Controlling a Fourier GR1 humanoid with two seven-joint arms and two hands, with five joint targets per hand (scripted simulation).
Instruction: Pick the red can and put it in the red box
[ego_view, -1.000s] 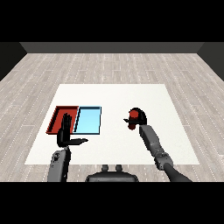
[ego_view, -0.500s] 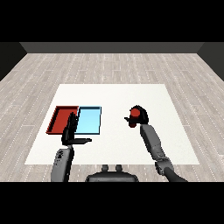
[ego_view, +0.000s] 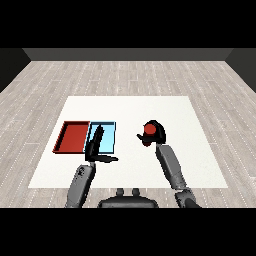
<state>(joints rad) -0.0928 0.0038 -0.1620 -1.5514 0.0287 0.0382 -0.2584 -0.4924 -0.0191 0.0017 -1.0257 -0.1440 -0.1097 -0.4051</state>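
Note:
The red can stands right of the table's middle, and my right hand is curled round it. The red tray lies at the left, with the light blue tray touching its right side. My left hand hovers over the blue tray's near left part, fingers straight and pointing away, thumb out to the right. Nothing is in that hand.
The white table spreads wide behind and between the trays and the can. Grey plank floor surrounds it. Both forearms come in from the near edge.
My left hand has shifted right, from over the red tray's edge to over the blue tray. The right hand with the can has moved slightly left.

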